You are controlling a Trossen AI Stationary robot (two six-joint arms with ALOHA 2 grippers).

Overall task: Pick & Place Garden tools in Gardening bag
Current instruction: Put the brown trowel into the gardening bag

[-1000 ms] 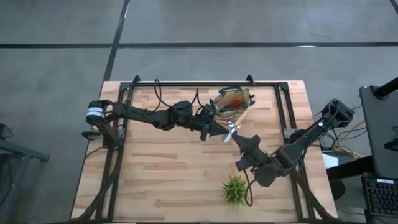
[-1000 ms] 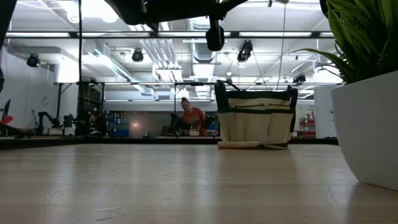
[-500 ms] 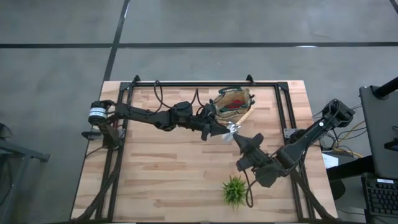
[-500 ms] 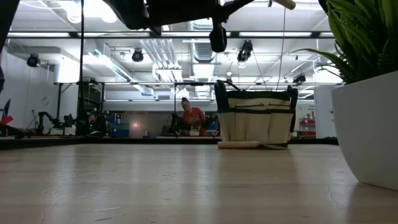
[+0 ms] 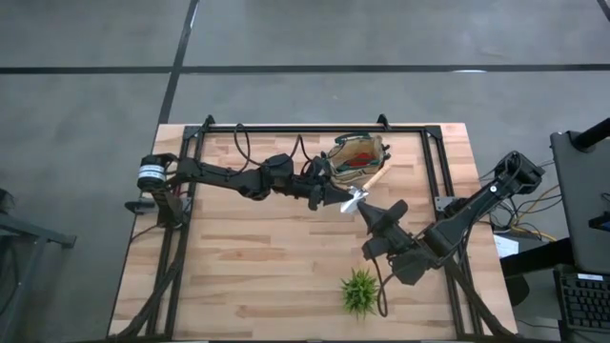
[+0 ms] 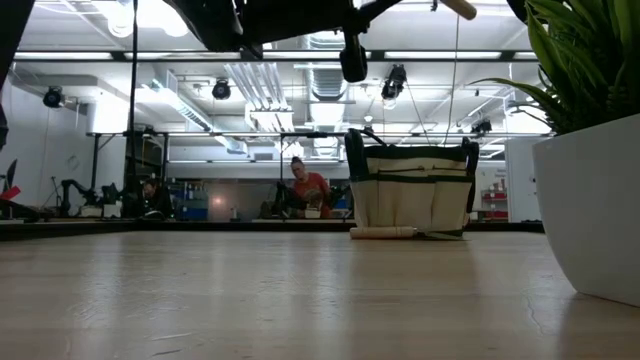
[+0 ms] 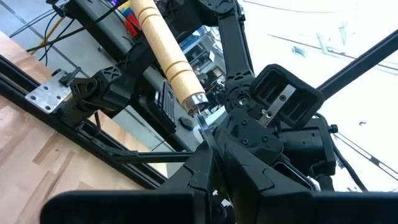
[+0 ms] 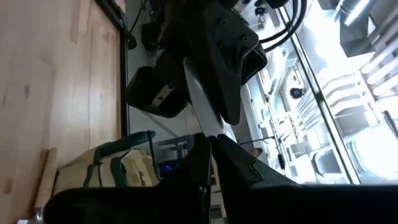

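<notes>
- From above we see both grippers meet on the trowel, just beside the bag at the table's far edge.
- Left wrist view shows its wooden handle.
- Left gripper and right gripper are both clamped on its metal blade.
- Low down, the bag stands upright before a workshop; the plant crowds that view's edge.

Plant in a white pot at five o'clock on the table; a person sits far behind.
</notes>
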